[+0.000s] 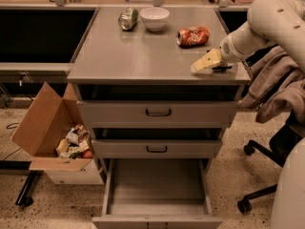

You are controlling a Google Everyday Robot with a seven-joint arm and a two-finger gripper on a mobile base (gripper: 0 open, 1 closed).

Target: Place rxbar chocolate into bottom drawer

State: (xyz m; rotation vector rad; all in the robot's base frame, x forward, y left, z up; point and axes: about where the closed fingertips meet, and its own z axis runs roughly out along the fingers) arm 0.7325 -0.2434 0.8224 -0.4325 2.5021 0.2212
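The rxbar chocolate [220, 68] is a small black bar lying on the cabinet top near its right front corner, mostly hidden under my wrist. My gripper [206, 62], pale yellow, is low over the top right beside the bar, pointing left. The bottom drawer [157, 182] is pulled open at the cabinet's foot, and its flat grey floor is bare.
A crushed orange can [193, 36], a white bowl [154, 18] and a green can [127, 19] stand on the cabinet top [138, 56]. The two upper drawers are slightly open. A cardboard box of trash [52, 132] is on the left; an office chair draped with cloth [281, 99] is on the right.
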